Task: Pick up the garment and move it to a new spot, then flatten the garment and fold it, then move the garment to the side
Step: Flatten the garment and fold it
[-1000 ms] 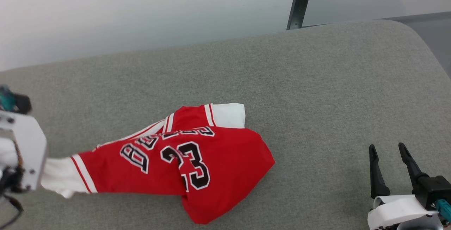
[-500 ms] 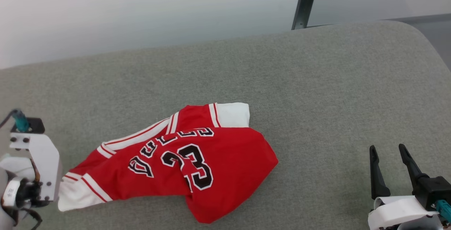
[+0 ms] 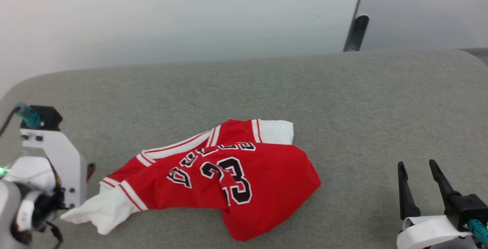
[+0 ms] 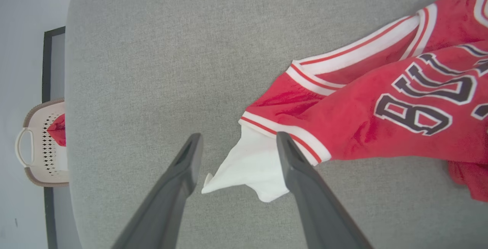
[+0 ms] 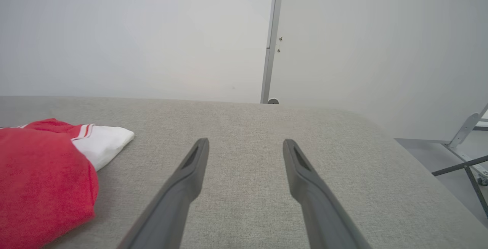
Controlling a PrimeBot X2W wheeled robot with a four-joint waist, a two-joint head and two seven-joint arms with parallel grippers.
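The garment (image 3: 228, 172) is a small red jersey with white sleeves and a black "23". It lies crumpled on the grey padded table (image 3: 343, 100), left of centre. My left gripper (image 4: 238, 137) is open at the garment's left end. One white sleeve (image 4: 248, 169) lies slack on the table between its two fingers, gripped by neither. That arm's white wrist mount (image 3: 57, 161) stands at the lower left. My right gripper (image 3: 416, 163) is open over bare table at the lower right, well apart from the garment (image 5: 42, 180).
A pale laundry basket (image 4: 42, 146) holding something red sits beyond the table's left end. A dark metal post (image 3: 356, 31) rises behind the far edge against a white wall. Metal frame legs (image 5: 465, 130) stand past the table's right end.
My left gripper has opened and let go of the white sleeve, which has dropped slack onto the table. The head camera has shifted. The right gripper has moved a little nearer the garment.
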